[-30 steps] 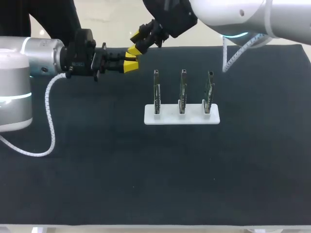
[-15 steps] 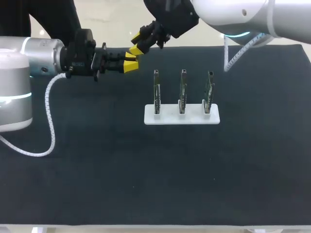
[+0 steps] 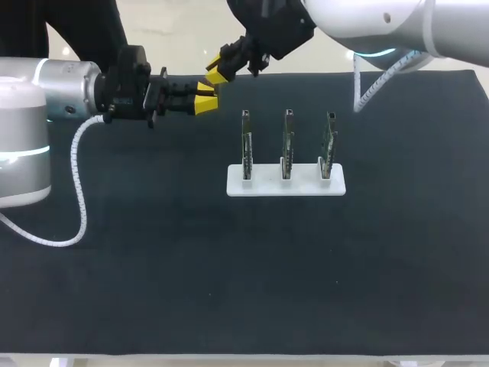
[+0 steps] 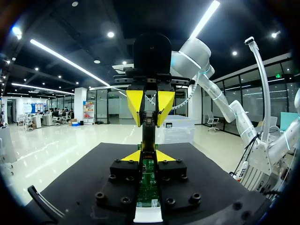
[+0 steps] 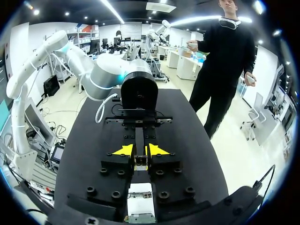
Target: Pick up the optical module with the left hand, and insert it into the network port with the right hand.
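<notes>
Above the counter's point(image 3: 153, 252) far edge, upper middle of frame, the left gripper point(image 3: 202, 102) and right gripper point(image 3: 218, 70) meet, the right one clamped narrow on the slim optical module point(image 4: 148, 136).

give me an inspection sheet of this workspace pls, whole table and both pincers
surface: black cloth-covered table, flat
job's things: slim dark optical module in the air between both pincers near the far edge; white rack of three upright green circuit boards mid-table
clutter: nothing seen
pincers: right pincer shut on the module's end; left pincer at its other end, grip unclear
cables: white coiled cable loops down beside the left arm; second white cable hangs by the right arm
surroundings: nothing seen reaching over the table
</notes>
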Robot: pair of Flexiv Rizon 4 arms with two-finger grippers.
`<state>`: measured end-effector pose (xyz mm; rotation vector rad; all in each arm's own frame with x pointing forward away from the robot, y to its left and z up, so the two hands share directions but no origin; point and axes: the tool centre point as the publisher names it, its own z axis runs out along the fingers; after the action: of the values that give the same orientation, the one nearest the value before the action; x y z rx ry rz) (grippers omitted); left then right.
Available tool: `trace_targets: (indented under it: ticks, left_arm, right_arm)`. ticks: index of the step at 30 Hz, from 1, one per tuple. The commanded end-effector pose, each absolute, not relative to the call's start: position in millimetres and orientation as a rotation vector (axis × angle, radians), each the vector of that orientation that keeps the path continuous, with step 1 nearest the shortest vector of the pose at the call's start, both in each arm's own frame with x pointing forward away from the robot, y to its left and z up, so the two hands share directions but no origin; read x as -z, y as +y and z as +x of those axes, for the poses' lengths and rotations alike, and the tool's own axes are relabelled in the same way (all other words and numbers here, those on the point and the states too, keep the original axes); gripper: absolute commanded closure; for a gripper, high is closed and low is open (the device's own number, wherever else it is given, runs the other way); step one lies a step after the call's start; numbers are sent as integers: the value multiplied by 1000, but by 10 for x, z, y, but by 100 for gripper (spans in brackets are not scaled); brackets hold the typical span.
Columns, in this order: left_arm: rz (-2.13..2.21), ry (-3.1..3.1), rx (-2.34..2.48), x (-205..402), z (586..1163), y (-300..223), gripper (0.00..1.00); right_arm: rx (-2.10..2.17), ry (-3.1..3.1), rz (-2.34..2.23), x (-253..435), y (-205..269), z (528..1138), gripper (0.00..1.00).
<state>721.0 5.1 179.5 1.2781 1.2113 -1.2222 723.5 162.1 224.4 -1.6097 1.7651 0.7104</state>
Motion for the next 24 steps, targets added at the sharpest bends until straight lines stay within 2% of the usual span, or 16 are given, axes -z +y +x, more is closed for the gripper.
trace_targets:
  ticks: [1, 11, 24]
  left_arm:
    - [1279, 1210, 1223, -1786, 7224, 51, 0]
    - [1279, 1210, 1223, -1786, 7224, 51, 0]
    - [1546, 1412, 1089, -1695, 7315, 702, 0]
  right_arm:
    - [-710, 1764, -1609, -2249, 1616, 7235, 100]
    - [-707, 1760, -1611, -2236, 1615, 7239, 100]
    - [-701, 1760, -1618, -2222, 1595, 7251, 100]
